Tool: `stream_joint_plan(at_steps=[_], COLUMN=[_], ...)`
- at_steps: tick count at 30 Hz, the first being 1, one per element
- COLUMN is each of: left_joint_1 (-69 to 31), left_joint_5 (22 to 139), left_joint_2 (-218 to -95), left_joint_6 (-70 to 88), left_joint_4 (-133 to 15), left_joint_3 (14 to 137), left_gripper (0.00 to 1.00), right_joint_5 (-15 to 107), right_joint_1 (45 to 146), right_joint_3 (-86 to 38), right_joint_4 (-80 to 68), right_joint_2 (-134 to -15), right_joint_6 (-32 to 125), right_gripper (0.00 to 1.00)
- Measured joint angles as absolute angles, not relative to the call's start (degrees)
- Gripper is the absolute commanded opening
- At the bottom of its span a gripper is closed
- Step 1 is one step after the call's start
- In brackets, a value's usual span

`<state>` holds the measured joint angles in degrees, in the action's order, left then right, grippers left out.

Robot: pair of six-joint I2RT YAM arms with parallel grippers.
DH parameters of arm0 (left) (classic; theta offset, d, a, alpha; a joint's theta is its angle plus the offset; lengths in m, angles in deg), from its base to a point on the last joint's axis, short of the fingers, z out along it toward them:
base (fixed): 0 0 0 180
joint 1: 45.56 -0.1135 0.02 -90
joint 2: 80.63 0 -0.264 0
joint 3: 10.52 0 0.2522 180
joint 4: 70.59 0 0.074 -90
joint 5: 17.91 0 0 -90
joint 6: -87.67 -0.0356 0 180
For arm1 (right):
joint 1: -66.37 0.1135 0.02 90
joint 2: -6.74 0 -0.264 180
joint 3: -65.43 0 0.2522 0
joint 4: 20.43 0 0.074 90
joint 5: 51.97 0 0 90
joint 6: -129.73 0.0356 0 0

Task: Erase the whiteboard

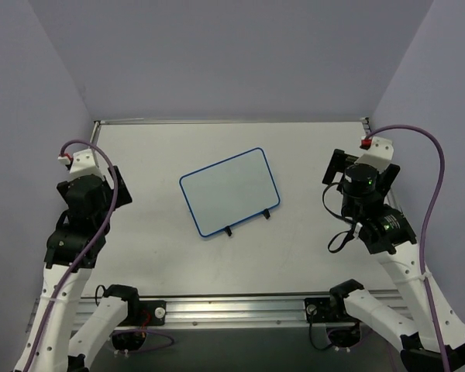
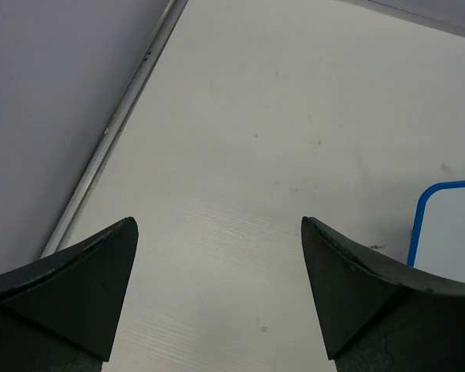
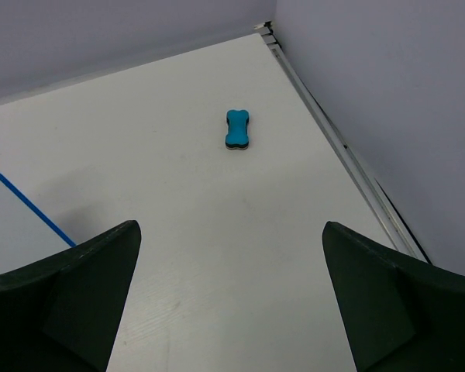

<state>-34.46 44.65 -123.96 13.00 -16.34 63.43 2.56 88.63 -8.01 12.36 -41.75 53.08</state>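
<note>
The whiteboard (image 1: 229, 191) lies tilted in the middle of the table, with a blue frame, two black feet on its near edge and no marks that I can make out. Its corner shows in the left wrist view (image 2: 452, 231) and in the right wrist view (image 3: 6, 221). A small blue eraser (image 3: 237, 129) with a black base lies on the table ahead of my right gripper (image 3: 231, 226), near the far right corner; the top view does not show it. My right gripper (image 1: 335, 167) is open and empty. My left gripper (image 2: 218, 225) is open and empty, left of the board (image 1: 118, 190).
Metal rails run along the table's left edge (image 2: 116, 124) and right edge (image 3: 333, 132), with purple walls just beyond them. A rail with the arm bases (image 1: 232, 308) spans the near edge.
</note>
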Motion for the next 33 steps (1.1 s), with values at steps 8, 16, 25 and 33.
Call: stream_joint_plan(at_steps=[8,16,25,33], left_joint_1=[-33.9,-33.1,-32.9,-32.8], left_joint_5=[44.4,45.5,44.7,44.1], left_joint_2=[-118.3,-113.5,-110.5,-110.0], left_joint_6=[12.1,12.0,12.1,12.0], left_joint_4=[-16.0,-17.0,-17.1,-17.2], left_joint_3=[61.2,60.7,59.8,59.8], left_gripper=[0.94,0.94,0.94,0.94], right_joint_5=[1.2,2.7,3.1,3.1], right_joint_1=[90.3,93.2,95.7,95.7], right_joint_3=[-7.9,-7.6,-7.6,-6.9], right_joint_4=[14.5,15.1,18.3,18.3], right_joint_2=[-35.9,-31.0,-38.1,-35.5], right_joint_6=[53.3,51.5,51.2,51.4], right_gripper=[1.00,1.00,1.00,1.00])
